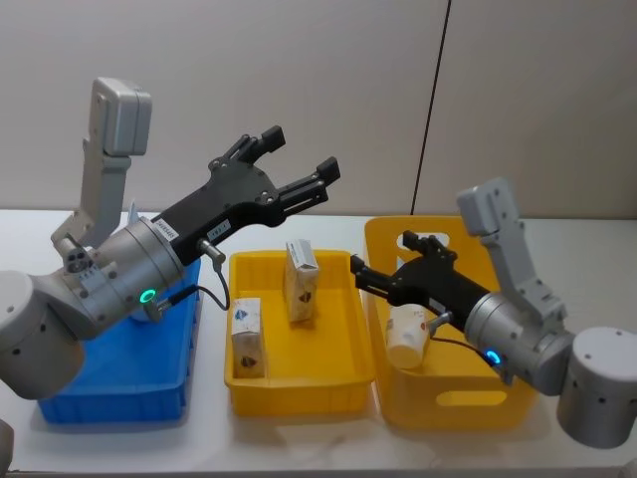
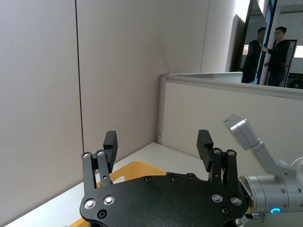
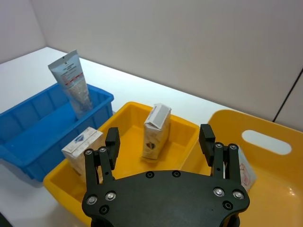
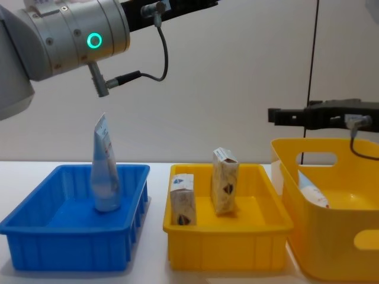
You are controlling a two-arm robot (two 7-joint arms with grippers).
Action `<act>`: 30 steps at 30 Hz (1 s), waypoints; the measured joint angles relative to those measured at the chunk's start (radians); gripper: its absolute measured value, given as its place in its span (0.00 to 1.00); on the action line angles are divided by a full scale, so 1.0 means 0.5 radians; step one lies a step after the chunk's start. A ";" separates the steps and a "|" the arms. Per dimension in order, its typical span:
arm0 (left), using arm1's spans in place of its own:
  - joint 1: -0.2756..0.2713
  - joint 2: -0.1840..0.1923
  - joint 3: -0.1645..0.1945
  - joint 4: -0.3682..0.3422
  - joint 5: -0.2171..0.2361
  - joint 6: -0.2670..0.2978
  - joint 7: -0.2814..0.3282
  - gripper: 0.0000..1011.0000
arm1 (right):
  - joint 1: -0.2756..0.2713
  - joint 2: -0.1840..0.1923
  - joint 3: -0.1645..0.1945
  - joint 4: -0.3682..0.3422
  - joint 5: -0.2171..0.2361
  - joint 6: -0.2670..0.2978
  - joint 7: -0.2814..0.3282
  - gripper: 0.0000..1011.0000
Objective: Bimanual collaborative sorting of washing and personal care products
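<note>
A translucent pale-blue tube (image 4: 103, 171) stands leaning in the blue bin (image 4: 65, 242); it also appears in the right wrist view (image 3: 73, 82). Two cream cartons (image 1: 301, 282) (image 1: 248, 337) stand upright in the yellow tray (image 1: 299, 388). The white bottle (image 1: 406, 334) lies tilted inside the tall yellow basket (image 1: 448, 403). My left gripper (image 1: 299, 151) is raised high above the tray's back edge, open and holding nothing. My right gripper (image 1: 393, 254) hovers open over the basket's left wall, above the bottle, pointing toward the tray.
The blue bin, the yellow tray and the yellow basket stand side by side, left to right, on a white table (image 1: 597, 239). A grey partition wall (image 1: 348, 90) rises close behind them. The left forearm (image 1: 129, 269) hangs over the blue bin.
</note>
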 joint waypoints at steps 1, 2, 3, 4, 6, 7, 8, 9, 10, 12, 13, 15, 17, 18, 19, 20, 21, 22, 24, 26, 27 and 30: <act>0.000 0.000 0.000 0.000 0.000 0.000 0.000 0.99 | 0.000 -0.002 -0.002 0.001 0.000 0.000 0.001 0.99; 0.000 0.000 0.000 0.000 0.000 0.000 0.000 0.99 | 0.001 -0.006 -0.007 0.003 0.000 -0.001 0.002 0.99; 0.000 0.000 0.000 0.000 0.000 0.000 0.000 0.99 | 0.002 -0.012 -0.015 0.008 0.000 -0.002 0.004 0.99; 0.000 0.000 0.000 0.000 0.000 0.000 0.000 0.99 | 0.002 -0.015 -0.019 0.010 0.000 -0.003 0.004 0.99; 0.000 0.000 0.000 0.000 0.000 0.000 0.000 0.99 | 0.003 -0.026 -0.029 0.017 0.000 -0.004 0.005 0.99; 0.000 0.000 0.000 0.000 0.000 0.000 0.000 0.99 | 0.004 -0.031 -0.034 0.020 0.000 -0.005 0.006 0.99; 0.000 0.000 0.000 0.000 0.000 0.000 0.000 0.99 | 0.005 -0.041 -0.042 0.027 0.000 -0.008 0.006 0.99; 0.000 0.000 0.000 0.000 0.000 0.000 0.000 0.99 | 0.005 -0.048 -0.048 0.032 0.000 -0.008 0.006 0.99; 0.000 0.000 0.000 0.000 0.000 0.000 0.000 0.99 | 0.006 -0.058 -0.056 0.039 0.000 -0.009 0.006 0.99; 0.000 0.000 0.000 0.000 0.000 0.000 0.000 0.99 | 0.007 -0.069 -0.065 0.050 0.000 -0.010 0.005 0.99; 0.000 0.000 0.000 0.000 0.000 0.000 0.000 0.99 | 0.007 -0.080 -0.074 0.059 0.000 -0.011 0.004 0.99; 0.000 0.000 0.000 0.000 0.000 0.000 0.000 0.99 | 0.007 -0.094 -0.084 0.069 0.000 -0.011 0.002 0.99; 0.000 0.000 0.000 0.000 0.000 0.000 0.000 0.99 | 0.007 -0.111 -0.094 0.080 -0.001 -0.011 -0.005 0.99; 0.000 0.000 0.000 0.000 0.000 0.000 0.000 0.99 | 0.007 -0.120 -0.099 0.085 -0.002 -0.011 -0.007 0.99; 0.000 0.000 0.000 0.000 0.000 0.000 0.000 0.99 | 0.006 -0.126 -0.102 0.089 -0.003 -0.011 -0.010 0.99; 0.000 0.000 0.000 0.000 0.000 0.000 0.000 0.99 | 0.004 -0.138 -0.108 0.096 -0.006 -0.011 -0.016 0.99; 0.000 0.000 0.000 0.000 0.000 0.000 0.000 0.99 | 0.003 -0.145 -0.111 0.099 -0.008 -0.011 -0.021 0.99; 0.000 0.000 0.000 0.000 0.000 0.000 0.000 0.99 | 0.002 -0.159 -0.118 0.107 -0.012 -0.011 -0.028 0.99; 0.000 0.000 0.000 0.000 0.000 0.000 0.000 0.99 | 0.000 -0.172 -0.124 0.114 -0.016 -0.011 -0.035 0.99; 0.000 0.000 0.000 0.000 0.000 0.000 0.000 0.99 | -0.002 -0.184 -0.130 0.121 -0.019 -0.010 -0.041 0.99; 0.000 0.000 0.000 0.000 0.000 0.000 0.000 0.99 | -0.004 -0.197 -0.137 0.130 -0.023 -0.009 -0.046 0.99; 0.000 0.000 0.000 0.000 0.000 0.000 0.000 0.99 | -0.007 -0.218 -0.150 0.141 -0.034 -0.004 -0.059 0.99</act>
